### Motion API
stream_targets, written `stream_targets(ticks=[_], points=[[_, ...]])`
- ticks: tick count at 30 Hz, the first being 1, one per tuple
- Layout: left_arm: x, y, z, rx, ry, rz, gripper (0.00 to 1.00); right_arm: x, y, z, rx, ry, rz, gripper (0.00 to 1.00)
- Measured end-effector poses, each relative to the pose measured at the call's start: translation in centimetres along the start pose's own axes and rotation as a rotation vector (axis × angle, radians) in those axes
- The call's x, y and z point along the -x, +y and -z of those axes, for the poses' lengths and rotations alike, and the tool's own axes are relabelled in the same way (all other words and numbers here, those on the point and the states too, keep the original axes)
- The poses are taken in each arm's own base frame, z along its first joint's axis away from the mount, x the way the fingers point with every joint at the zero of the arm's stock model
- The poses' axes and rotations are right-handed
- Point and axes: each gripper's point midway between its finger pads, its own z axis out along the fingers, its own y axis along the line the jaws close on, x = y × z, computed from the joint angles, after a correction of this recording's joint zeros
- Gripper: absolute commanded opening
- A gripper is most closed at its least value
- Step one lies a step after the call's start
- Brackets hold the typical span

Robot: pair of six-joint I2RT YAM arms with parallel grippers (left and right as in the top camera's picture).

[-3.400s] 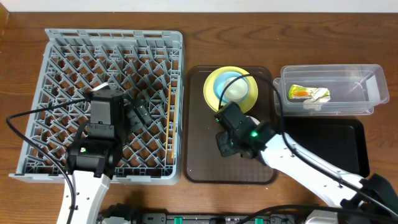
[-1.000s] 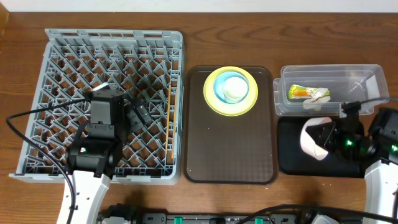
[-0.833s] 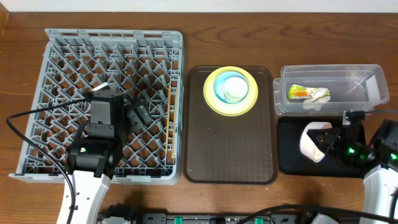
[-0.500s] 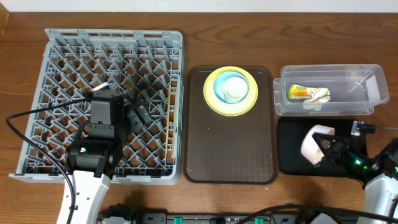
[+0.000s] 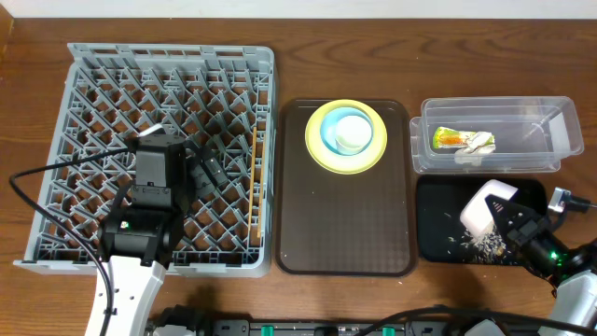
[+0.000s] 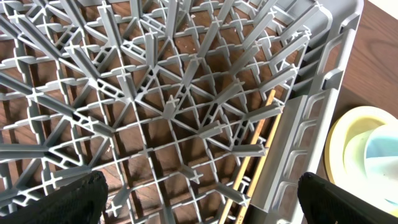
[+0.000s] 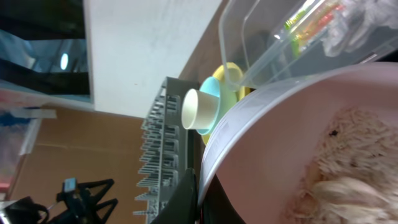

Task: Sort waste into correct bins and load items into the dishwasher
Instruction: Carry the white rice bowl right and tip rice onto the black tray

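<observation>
White bowl (image 5: pixel 483 209), overhead: tipped over black tray (image 5: pixel 437 241), rim pinched by right hand (image 5: pixel 506 217), crumbs (image 5: pixel 485 245) just beneath hand; stiff, light, prob. slick. Left wrist: left hand (image 6: pixel 202 199) wide, chopsticks (image 6: pixel 252 158) ahead in rack (image 6: pixel 168 112). Right wrist: rim grip, crumbs inside.

No lettering, number or sign can be read in any view. The small yellow-green and orange snack wrapper (image 5: pixel 451 139), lying inside the clear plastic rectangular tub (image 5: pixel 536 133), carries some coloured print (too small from overhead, too blurred through the tub wall in the right wrist view).
</observation>
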Motion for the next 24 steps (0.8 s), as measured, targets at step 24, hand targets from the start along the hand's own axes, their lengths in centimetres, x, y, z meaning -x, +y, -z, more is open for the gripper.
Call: stream_targets(ticks=[24], points=[[0.0, 0.0, 0.0, 0.0, 0.0, 0.0, 0.99, 1.8, -0.5, 1.3, 0.105, -0.081, -0.14, 0.01]])
